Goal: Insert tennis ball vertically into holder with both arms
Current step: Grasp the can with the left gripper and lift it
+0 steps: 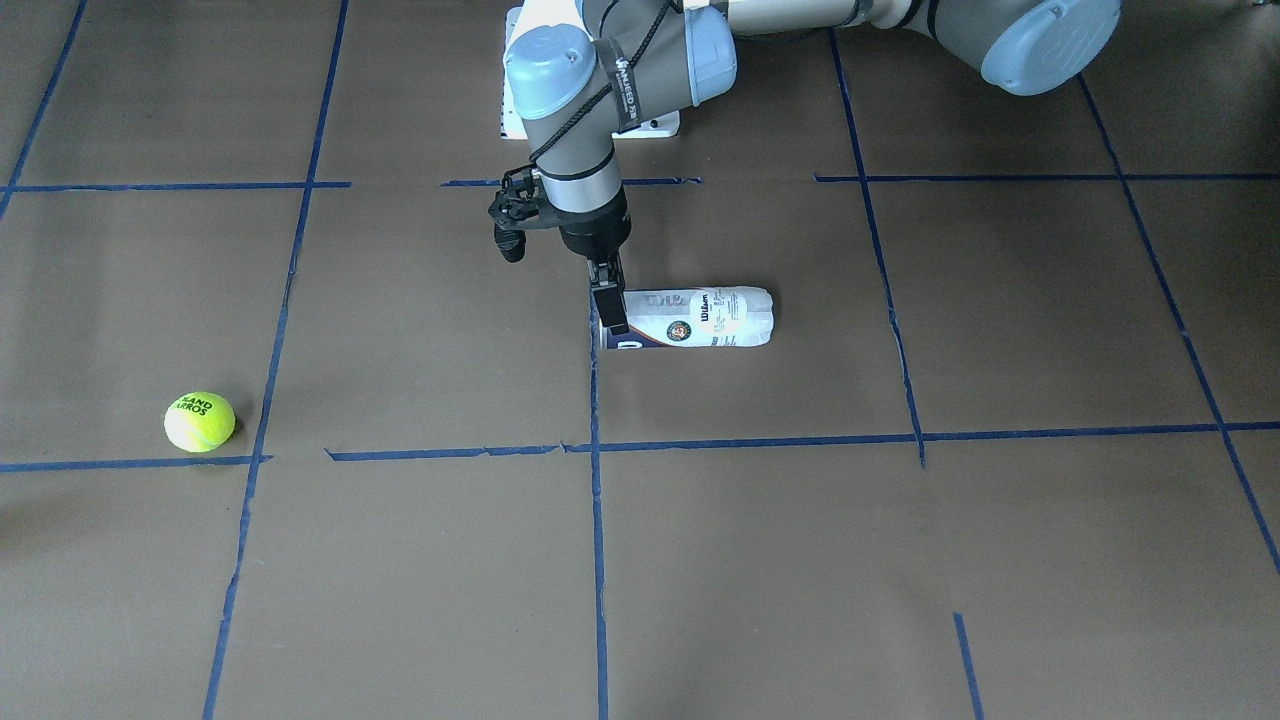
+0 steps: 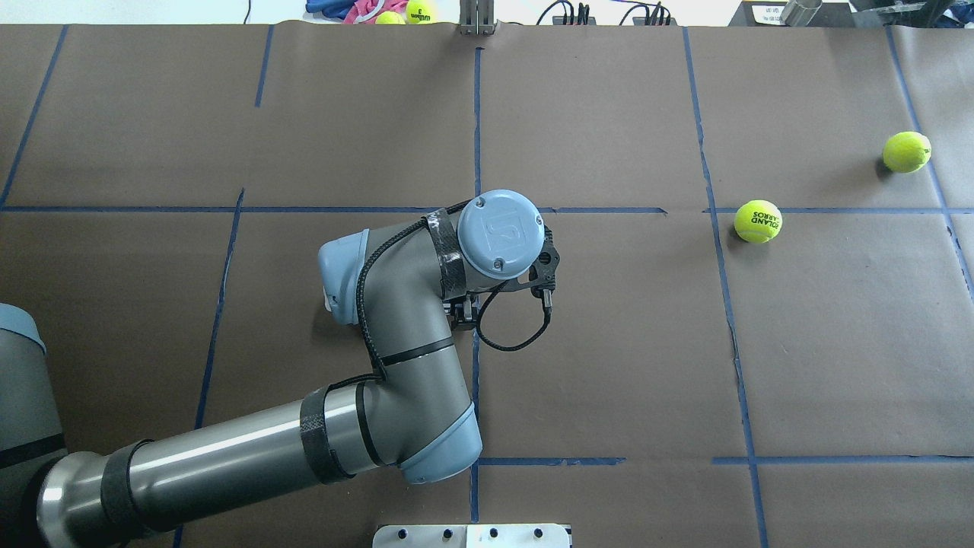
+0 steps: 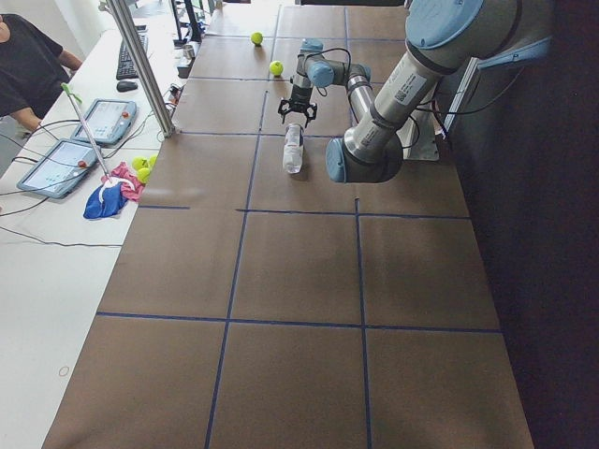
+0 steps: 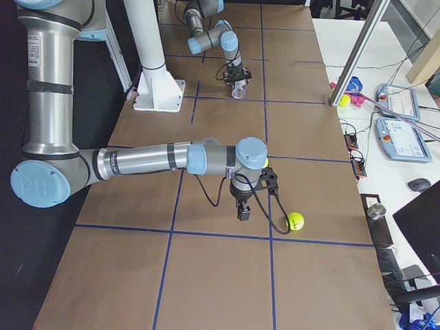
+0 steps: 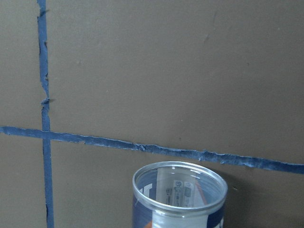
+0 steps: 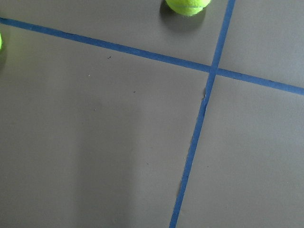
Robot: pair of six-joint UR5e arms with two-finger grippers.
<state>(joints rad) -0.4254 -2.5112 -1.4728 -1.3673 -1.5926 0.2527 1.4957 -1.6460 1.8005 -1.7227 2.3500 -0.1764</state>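
Observation:
The holder (image 1: 700, 318), a clear can with a white and navy label, lies on its side mid-table; its open rim (image 5: 179, 186) fills the bottom of the left wrist view. My left gripper (image 1: 610, 318) points down at that open end, fingers wide open at the rim, not gripping it. One tennis ball (image 2: 758, 221) with black lettering rests on my right side, a second tennis ball (image 2: 906, 151) further right. My right gripper (image 4: 242, 213) shows only in the exterior right view, hanging low between the two balls, a short way from the nearer ball (image 4: 295, 220); its state is unclear.
Blue tape lines (image 2: 477, 137) grid the brown table. The white pedestal base (image 4: 159, 93) stands at the robot's edge. Beyond the far edge lie spare balls (image 2: 420, 11), cloth and cables. A side desk with tablets (image 3: 56, 166) and a seated person borders the table.

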